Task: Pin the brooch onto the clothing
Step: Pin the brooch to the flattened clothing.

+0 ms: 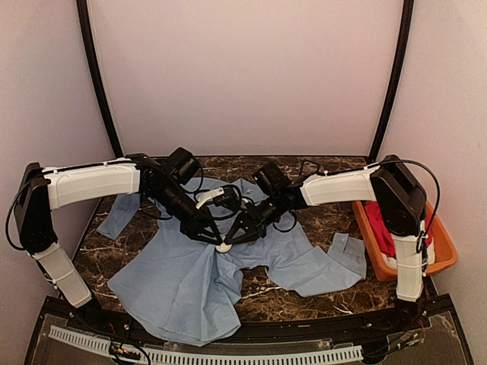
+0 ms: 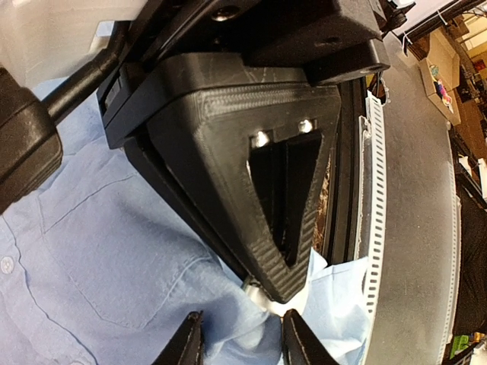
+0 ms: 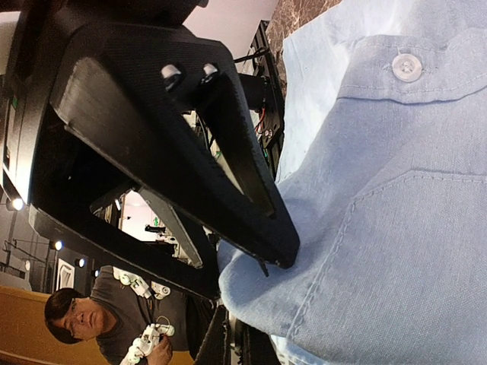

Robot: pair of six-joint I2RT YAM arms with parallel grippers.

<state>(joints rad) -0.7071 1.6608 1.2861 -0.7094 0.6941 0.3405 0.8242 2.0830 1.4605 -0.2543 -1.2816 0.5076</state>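
Observation:
The clothing (image 1: 190, 277), a light blue shirt, lies spread on the marble table (image 1: 327, 220). Both grippers meet over its middle. My left gripper (image 1: 211, 234) stands part open with a raised fold of the cloth (image 2: 243, 327) between its two fingertips (image 2: 186, 346). From the right wrist view, that fold (image 3: 251, 293) bulges between the left gripper's fingers (image 3: 278, 251). My right gripper (image 1: 237, 234) is shut, its tip (image 2: 283, 293) set against the fold. The brooch (image 1: 223, 247), small and white, shows at that tip (image 2: 262, 298). It is hidden in the right wrist view, where my right jaws (image 3: 234, 342) stand shut under the fold.
An orange bin (image 1: 449, 255) at the table's right edge holds a red garment (image 1: 384, 228). One sleeve (image 1: 120, 213) trails left and a cuff (image 1: 346, 255) lies right. A white perforated rail (image 1: 228, 355) runs along the near edge. A person (image 3: 76, 319) stands beyond it.

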